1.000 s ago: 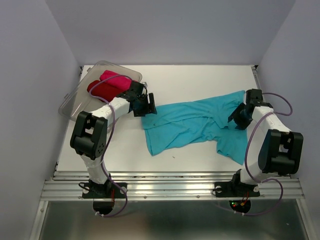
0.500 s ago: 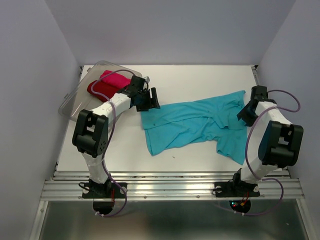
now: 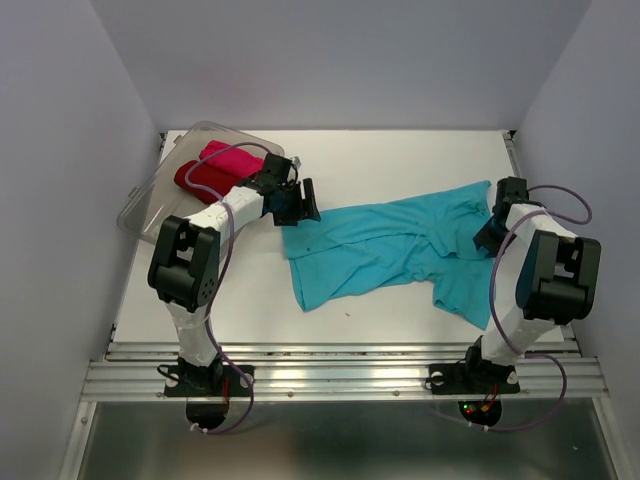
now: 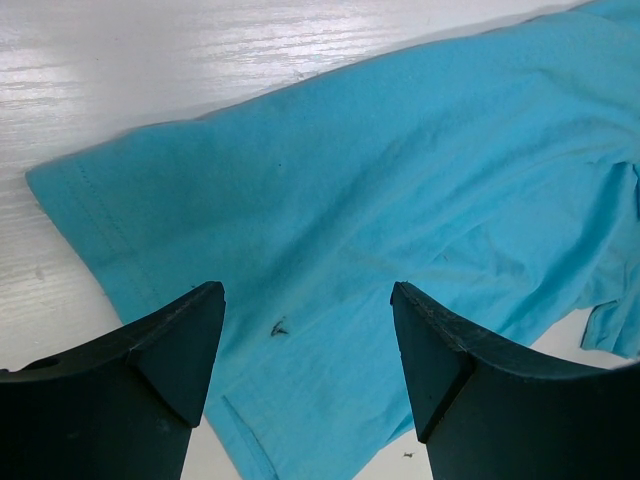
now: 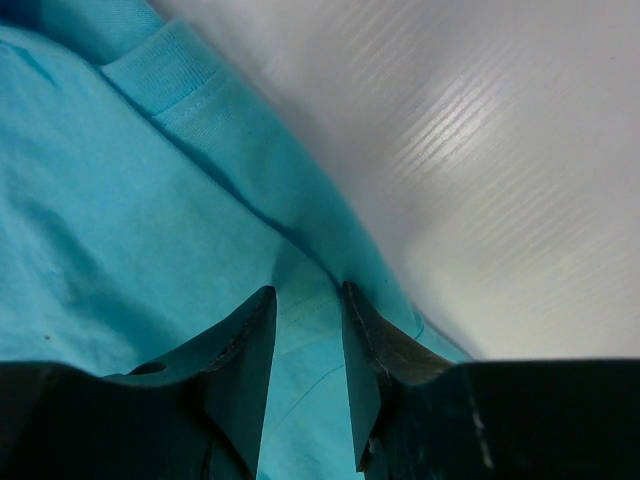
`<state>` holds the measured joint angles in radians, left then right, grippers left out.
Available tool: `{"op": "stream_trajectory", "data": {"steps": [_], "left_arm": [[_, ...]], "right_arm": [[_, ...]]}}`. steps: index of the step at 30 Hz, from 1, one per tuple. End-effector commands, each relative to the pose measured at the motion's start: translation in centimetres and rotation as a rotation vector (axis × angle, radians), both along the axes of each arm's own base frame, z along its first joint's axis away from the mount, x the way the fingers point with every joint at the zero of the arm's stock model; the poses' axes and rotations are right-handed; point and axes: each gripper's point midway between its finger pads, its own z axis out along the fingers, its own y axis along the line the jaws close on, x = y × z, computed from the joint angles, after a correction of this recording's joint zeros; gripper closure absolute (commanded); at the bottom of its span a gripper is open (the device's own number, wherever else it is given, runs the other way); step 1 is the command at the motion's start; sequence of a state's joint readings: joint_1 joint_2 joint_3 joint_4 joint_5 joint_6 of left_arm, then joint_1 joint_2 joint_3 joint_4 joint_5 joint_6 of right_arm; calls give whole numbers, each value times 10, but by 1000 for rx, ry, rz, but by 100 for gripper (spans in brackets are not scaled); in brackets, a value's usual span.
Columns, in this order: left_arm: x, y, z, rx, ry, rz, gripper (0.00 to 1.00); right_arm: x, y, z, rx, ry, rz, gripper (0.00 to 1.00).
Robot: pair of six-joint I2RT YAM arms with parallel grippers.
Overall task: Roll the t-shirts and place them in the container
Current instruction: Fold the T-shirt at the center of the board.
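White table (image 3: 400, 160): clear tub (image 3: 145, 205) holds dark red t-shirt (image 3: 200, 181), pink t-shirt (image 3: 226, 155).

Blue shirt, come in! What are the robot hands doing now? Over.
Left gripper open, hovering over turquoise t-shirt, left end. Right gripper closing on its right edge. Shirt spread out, not rolled. Nothing in the way.

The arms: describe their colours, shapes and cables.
Left arm and right arm share white links, bulky black joint housings and a looping purple-grey cable each. The fingers are dark, flat-faced wedges tapering to blunt tips.
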<state>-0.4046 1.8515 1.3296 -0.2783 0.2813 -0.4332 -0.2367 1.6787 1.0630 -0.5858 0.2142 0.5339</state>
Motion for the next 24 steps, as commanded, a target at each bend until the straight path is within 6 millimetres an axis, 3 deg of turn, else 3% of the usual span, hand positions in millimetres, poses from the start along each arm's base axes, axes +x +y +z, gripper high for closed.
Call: {"op": "stream_trajectory", "data": {"steps": [1,6,13,20,24], "left_arm": [[3,-6,13,-15,-36,-28,22],[3,-6,13,-18,-37,-32,22],[3,-6,13,-19,-37,-33,22],[2,-6,12,-21,-36,-34,22],[2,-5,14,-17,-41,-30,22]], "right_arm": [[6,-10,-5,-36,-10,-7,62],[7,-12,-7,-40,-4,-6,67],[7,-14,6,-59,-35,-21,99],[4,-15,19,-69,-57,-29,99],[-2,-18,39,-102,-84,-51,99]]}}
